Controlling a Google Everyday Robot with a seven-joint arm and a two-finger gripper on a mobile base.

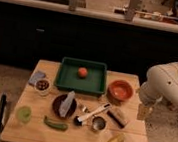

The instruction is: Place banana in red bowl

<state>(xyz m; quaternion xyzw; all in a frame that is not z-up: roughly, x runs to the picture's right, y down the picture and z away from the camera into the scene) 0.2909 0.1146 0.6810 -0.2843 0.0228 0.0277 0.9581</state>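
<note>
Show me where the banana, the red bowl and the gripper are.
banana [113, 141]: camera view, middle of the fruit.
red bowl [120, 90]: camera view, bare inside of the bowl.
gripper [143, 112]: camera view, lower end, hanging just right of the red bowl.

Single view on record. The camera sits high, off the near edge of the table [32, 135], and looks down and forward toward the dark counter [87, 40] at the far side. Range is middling: the whole tabletop is in frame, its near edge at the bottom border, with floor showing left and right. The arm [168, 85] enters from the right. The gripper [143, 112] hangs at the table's right edge, near the red bowl [120, 90]
</note>
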